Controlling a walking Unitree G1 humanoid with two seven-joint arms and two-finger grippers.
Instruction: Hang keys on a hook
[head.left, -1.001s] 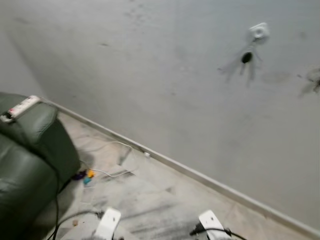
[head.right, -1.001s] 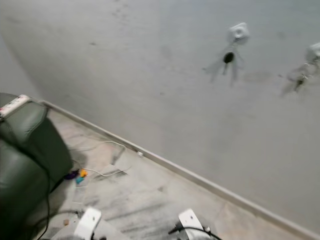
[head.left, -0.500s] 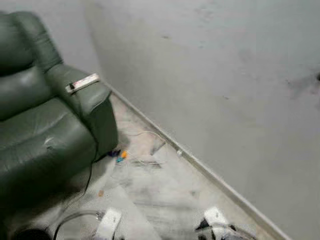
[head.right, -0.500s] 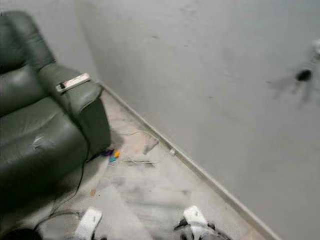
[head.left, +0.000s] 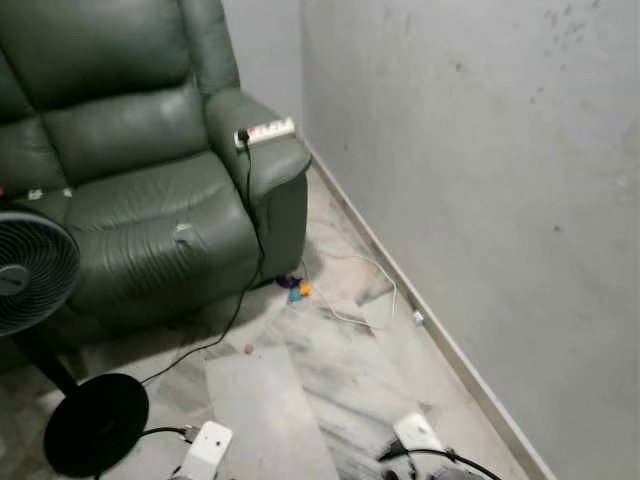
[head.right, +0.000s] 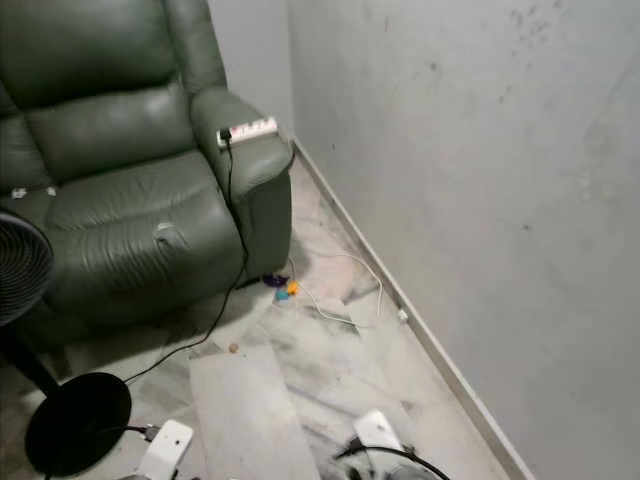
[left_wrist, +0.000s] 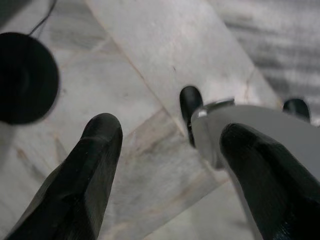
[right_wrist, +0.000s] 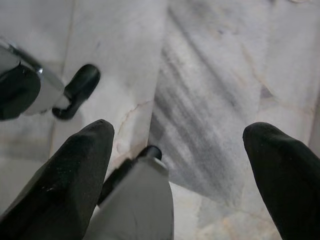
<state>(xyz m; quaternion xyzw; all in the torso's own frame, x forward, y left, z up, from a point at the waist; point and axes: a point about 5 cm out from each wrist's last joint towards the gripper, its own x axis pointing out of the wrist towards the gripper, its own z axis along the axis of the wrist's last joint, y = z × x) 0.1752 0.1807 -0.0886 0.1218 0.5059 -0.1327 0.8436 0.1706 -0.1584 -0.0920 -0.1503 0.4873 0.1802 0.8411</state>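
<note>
Black fingers (left_wrist: 90, 165) apart over marble floor (left_wrist: 150, 45)

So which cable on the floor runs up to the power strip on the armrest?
The black cable: it climbs the armchair to the power strip. The white cable lies loose by the wall.

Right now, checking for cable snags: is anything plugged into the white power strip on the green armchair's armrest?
Yes, a black plug sits in the white power strip on the green leather armchair.

The armchair (head.left: 150, 190) is green leather with a soft sheen. The floor (head.left: 340, 390) is smooth, grey-veined marble tile. The wall (head.left: 480, 150) is matt, scuffed grey paint. The left tool's fingers (left_wrist: 90, 170) are matt black.
</note>
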